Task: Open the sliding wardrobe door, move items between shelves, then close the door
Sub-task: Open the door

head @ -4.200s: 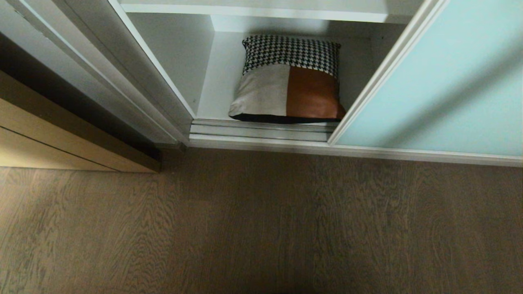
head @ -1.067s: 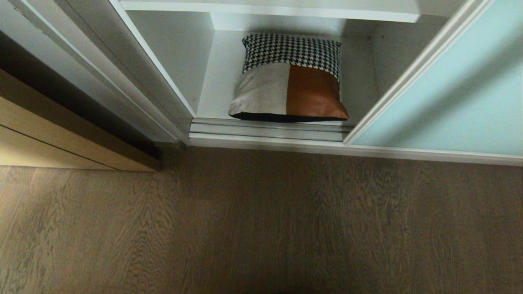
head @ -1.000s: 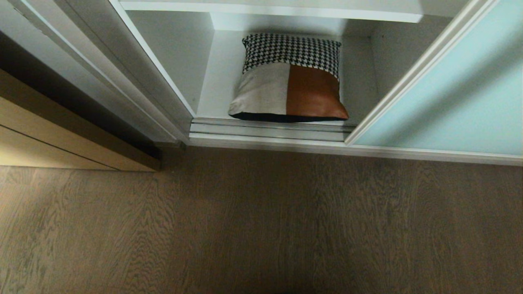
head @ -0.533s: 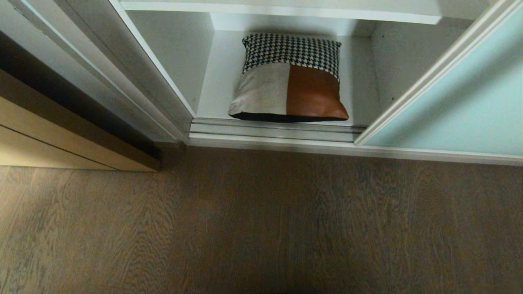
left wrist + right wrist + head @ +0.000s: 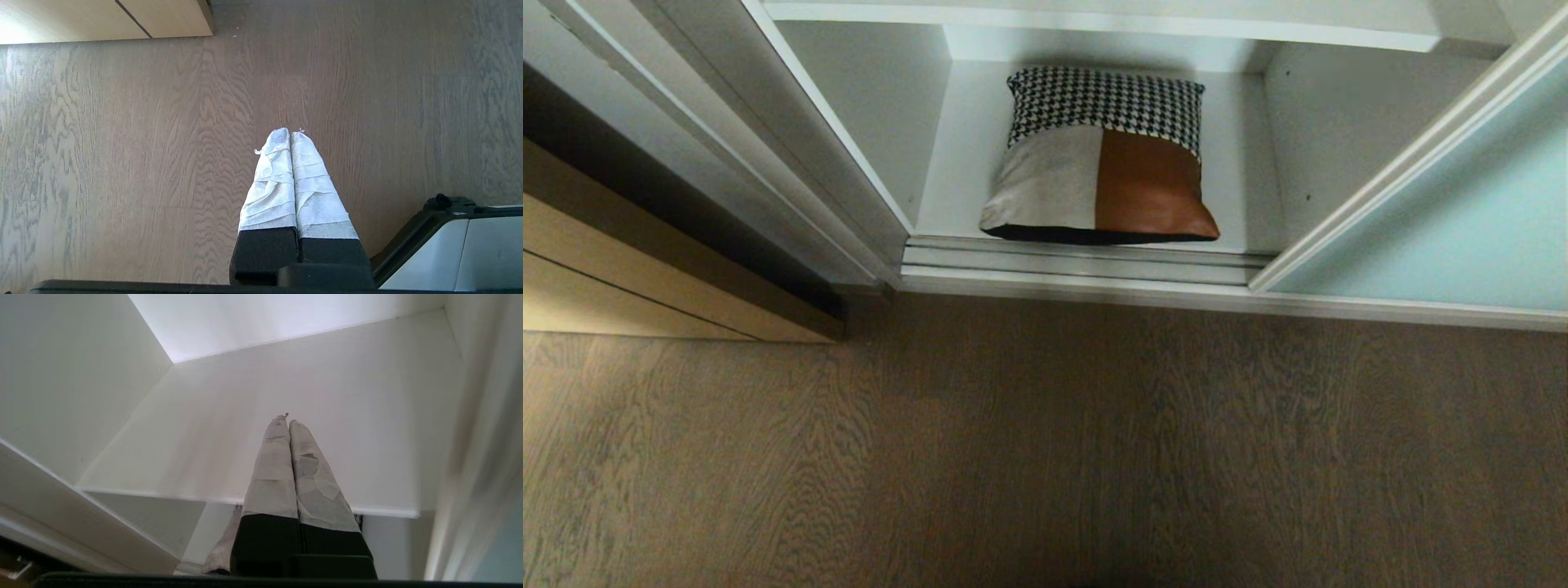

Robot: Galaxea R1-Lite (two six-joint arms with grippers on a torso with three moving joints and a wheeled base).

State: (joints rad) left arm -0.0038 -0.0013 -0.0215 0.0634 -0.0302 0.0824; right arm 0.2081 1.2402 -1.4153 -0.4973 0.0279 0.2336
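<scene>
The sliding wardrobe door (image 5: 1445, 237), frosted aqua glass in a pale frame, stands partly open at the right of the head view. One item, a houndstooth, beige and rust cushion (image 5: 1098, 155), lies on the lowest shelf (image 5: 1241, 163). Another shelf's edge (image 5: 1094, 20) runs above it. Neither gripper shows in the head view. My right gripper (image 5: 288, 420) is shut and empty, held over an upper white shelf (image 5: 367, 416) beside the blurred door frame (image 5: 478, 457). A corner of the cushion (image 5: 222, 551) shows below that shelf. My left gripper (image 5: 291, 132) is shut, parked over the floor.
A ridged metal floor track (image 5: 1078, 263) runs along the wardrobe's front. A tan wooden door (image 5: 645, 269) stands at the left. Brown wood floor (image 5: 1045, 449) fills the foreground. Part of my base (image 5: 470, 245) shows in the left wrist view.
The aqua door has slid further right, widening the opening and baring the compartment's right wall. The cushion has stayed put.
</scene>
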